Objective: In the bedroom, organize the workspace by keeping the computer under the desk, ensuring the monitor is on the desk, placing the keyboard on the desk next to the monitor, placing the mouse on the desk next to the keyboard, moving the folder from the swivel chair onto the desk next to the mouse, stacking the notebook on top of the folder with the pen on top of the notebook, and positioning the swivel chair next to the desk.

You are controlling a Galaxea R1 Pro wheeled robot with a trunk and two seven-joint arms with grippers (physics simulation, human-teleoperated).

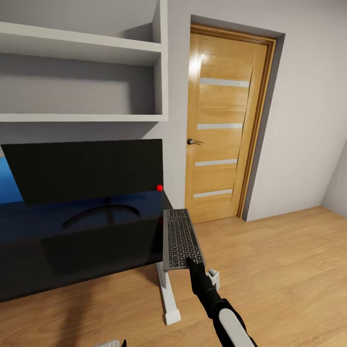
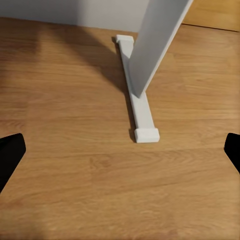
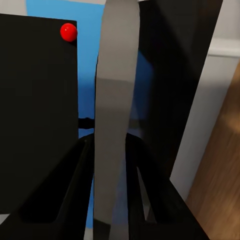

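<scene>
Right hand point(image 1: 193, 262) gripped the keyboard point(image 1: 180, 238) by its near end, beside the table point(image 1: 72, 241) edge; cantilevered, it risked slipping or striking the monitor point(image 1: 86, 168). Left hand point(image 2: 120, 150) hung released.

The monitor point(image 1: 86, 168) took up most of the counter point(image 1: 72, 241), leaving bare top in front of it; wall shelves point(image 1: 82, 115) overhung, and floor point(image 1: 279, 270) rightward lay open.

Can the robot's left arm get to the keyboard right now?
Probably not easily. The left tool hangs low, open over the wood floor by the desk's white leg, while the keyboard is up at desk height, already held by the right tool.
</scene>
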